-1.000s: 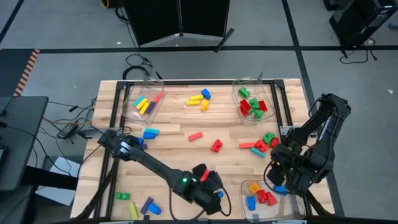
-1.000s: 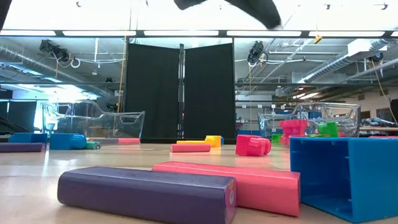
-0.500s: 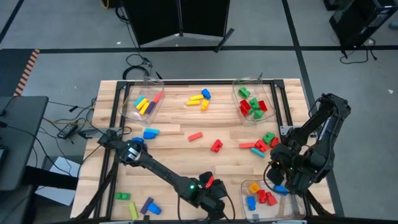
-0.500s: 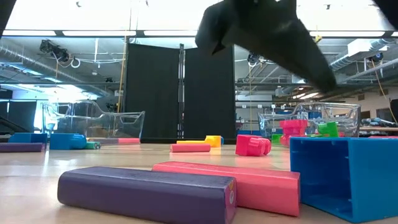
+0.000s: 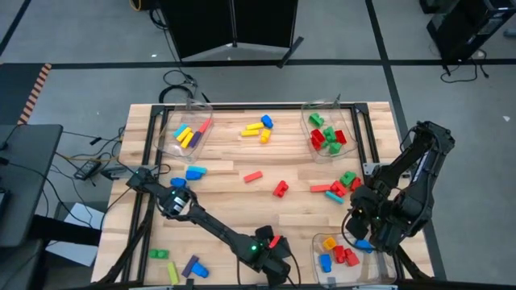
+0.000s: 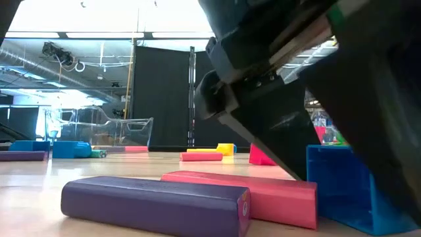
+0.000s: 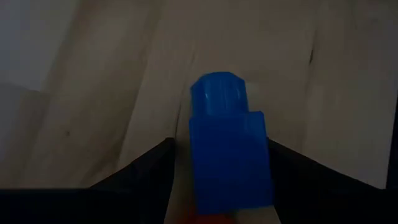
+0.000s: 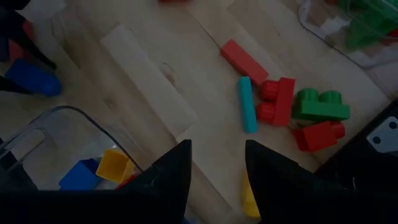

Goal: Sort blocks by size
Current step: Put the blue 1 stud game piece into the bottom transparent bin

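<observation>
With the left gripper [image 5: 276, 262] lowered at the counter [image 5: 226, 193] front edge, about 6 o'clock in the high view, I read the current step as picking up a short blue block [image 7: 229, 146]. In the left wrist view, this block sits between the two fingers [image 7: 134, 168], which stand open on either side of it; I cannot confirm contact. A red block [image 5: 273, 241] lies just beside the gripper. The right gripper [image 8: 217, 171] waits at about 4 o'clock, above the near right bin [image 5: 322, 238], its fingers apart and holding nothing. That bin already contains short blocks in blue, red and yellow. In my judgement, the next move calls for closing the left fingers squarely on the blue block, then lifting clear before carrying it to that bin.
</observation>
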Motion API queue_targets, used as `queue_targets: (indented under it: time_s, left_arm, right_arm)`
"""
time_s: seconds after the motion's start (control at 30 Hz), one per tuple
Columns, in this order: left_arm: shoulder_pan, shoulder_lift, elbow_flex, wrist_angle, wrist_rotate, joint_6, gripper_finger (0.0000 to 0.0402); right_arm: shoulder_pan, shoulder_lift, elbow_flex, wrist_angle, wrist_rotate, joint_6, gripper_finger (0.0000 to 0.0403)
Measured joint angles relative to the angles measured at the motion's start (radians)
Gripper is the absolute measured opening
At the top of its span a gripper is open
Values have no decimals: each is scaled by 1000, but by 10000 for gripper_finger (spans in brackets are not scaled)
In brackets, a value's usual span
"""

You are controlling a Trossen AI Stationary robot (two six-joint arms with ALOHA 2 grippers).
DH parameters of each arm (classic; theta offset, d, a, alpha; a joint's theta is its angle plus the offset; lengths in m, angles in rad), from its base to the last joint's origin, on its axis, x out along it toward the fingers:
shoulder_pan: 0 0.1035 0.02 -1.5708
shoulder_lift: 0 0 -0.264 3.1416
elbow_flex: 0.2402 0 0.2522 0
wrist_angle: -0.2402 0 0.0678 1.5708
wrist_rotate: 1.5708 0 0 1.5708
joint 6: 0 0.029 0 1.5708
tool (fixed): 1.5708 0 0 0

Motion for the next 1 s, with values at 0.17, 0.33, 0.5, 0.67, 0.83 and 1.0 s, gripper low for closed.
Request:
queue_targets:
  time_s: [0.17, 0.33, 0.5, 0.67, 0.83, 1.0]
  left_arm:
    - [5, 0, 0, 2, 1, 0, 227]
    - [8, 0, 0, -3, 6, -6, 163]
    - [8, 0, 3, 0, 7, -20, 132]
    - [13, 2, 37, -27, 23, -60, 132]
    - [25, 2, 133, -187, -6, -111, 132]
    - [44, -38, 168, -323, -77, -130, 132]
  right_arm:
    - [0, 0, 0, -3, 2, 0, 160]
    - [0, 0, 0, -3, 22, 0, 162]
    - [0, 0, 0, -3, 25, -16, 160]
    - [0, 0, 0, -3, 25, -26, 160]
    - [0, 0, 0, -4, 42, -26, 160]
    - [0, 0, 0, -4, 71, -26, 160]
